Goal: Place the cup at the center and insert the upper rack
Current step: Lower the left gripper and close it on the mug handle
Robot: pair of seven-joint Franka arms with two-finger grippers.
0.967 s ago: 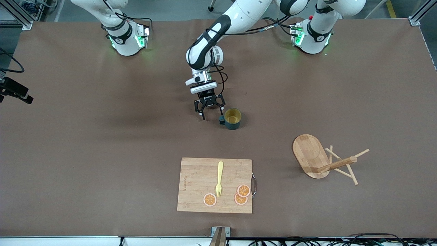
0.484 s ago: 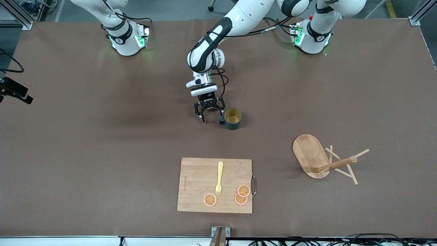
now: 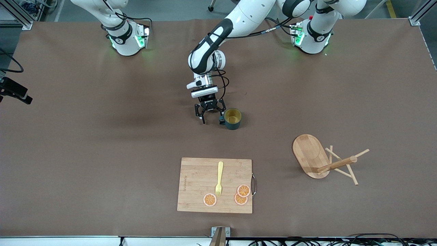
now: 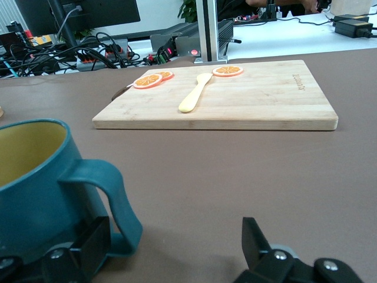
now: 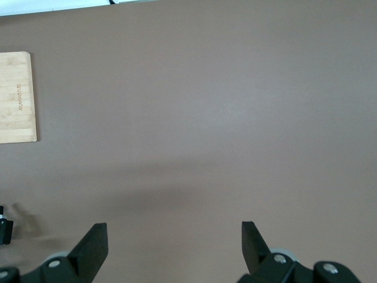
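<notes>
I work in a robotics lab, not a kitchen: my arm and its twin are bolted to a wide brown-covered table (image 3: 102,153) framed by aluminium posts (image 4: 207,29). Past its edge I see a dark monitor (image 4: 82,12), tangled cables (image 4: 88,50) and power supplies on a white bench (image 4: 294,32)

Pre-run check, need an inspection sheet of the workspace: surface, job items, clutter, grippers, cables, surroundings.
Surface: brown table, bare mat.
Job items: cup upright mid-table; rack upright toward the left arm's end.
Clutter: cutting board with fork and three orange slices.
Grippers: left gripper open, low beside the cup's handle, one finger by it; right gripper open, arm waits above bare table.
Cables: bundle along the table's near edge.
Surroundings: monitor, desks past the board.
</notes>
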